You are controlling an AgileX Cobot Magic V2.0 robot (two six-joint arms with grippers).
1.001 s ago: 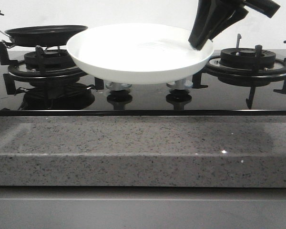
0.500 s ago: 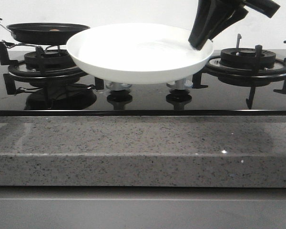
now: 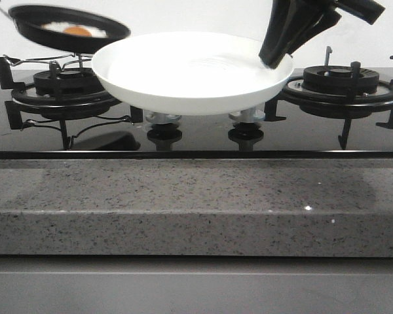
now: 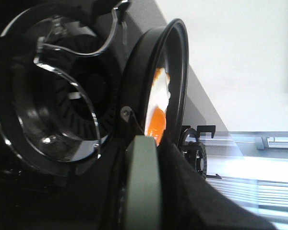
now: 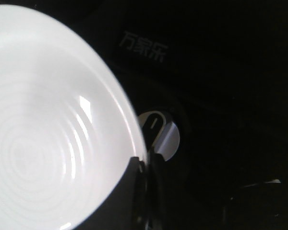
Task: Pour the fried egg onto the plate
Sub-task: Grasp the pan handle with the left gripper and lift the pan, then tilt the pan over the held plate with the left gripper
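The fried egg (image 3: 75, 29), white with an orange yolk, lies in a black frying pan (image 3: 65, 40). The pan is held above the left burner, just left of the plate, and tilted so its inside shows. In the left wrist view my left gripper (image 4: 144, 143) is shut on the pan's grey-green handle (image 4: 143, 191), with the egg (image 4: 158, 105) beyond it in the pan. My right gripper (image 3: 275, 55) is shut on the right rim of the white plate (image 3: 190, 75) and holds it level above the hob's middle. The plate (image 5: 43, 124) is bare inside where the gripper (image 5: 143, 165) pinches its rim.
The left burner grate (image 3: 65, 88) stands under the pan and the right burner (image 3: 340, 82) is beside the plate. Two knobs (image 3: 164, 121) (image 3: 245, 119) sit under the plate. A speckled granite counter edge (image 3: 196, 196) runs along the front.
The pan has risen off the left burner and tipped, so the egg now shows. The plate and the right gripper have not moved.
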